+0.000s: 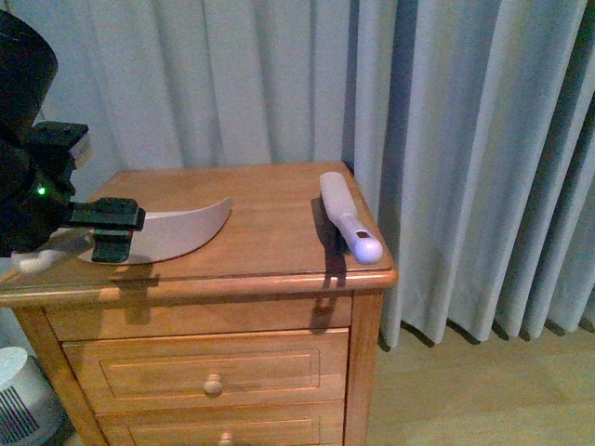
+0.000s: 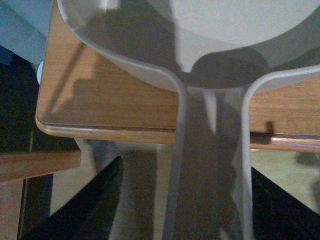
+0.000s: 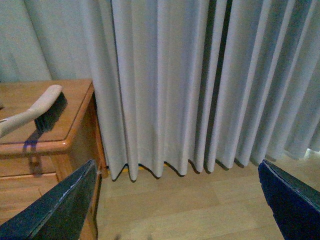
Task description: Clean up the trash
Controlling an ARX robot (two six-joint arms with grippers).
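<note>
The trash shows in no view. A pale pink dustpan (image 1: 177, 228) lies flat on the left side of the wooden nightstand (image 1: 270, 223), its handle reaching out past the left edge. My left gripper (image 1: 110, 232) stands open with one finger on each side of that handle. In the left wrist view the dustpan (image 2: 225, 25) fills the top, and its handle (image 2: 210, 165) runs down between the dark fingers (image 2: 75, 210) of my left gripper (image 2: 185, 200). My right gripper (image 3: 177, 200) hangs open over the floor, beside the nightstand, with nothing in it.
A hand brush (image 1: 346, 218) with a pale handle lies along the nightstand's right edge, and the same brush (image 3: 45, 107) shows in the right wrist view. Grey curtains (image 1: 465, 139) hang behind and to the right. Drawers (image 1: 214, 372) face front. A white appliance (image 1: 19, 400) stands at the lower left.
</note>
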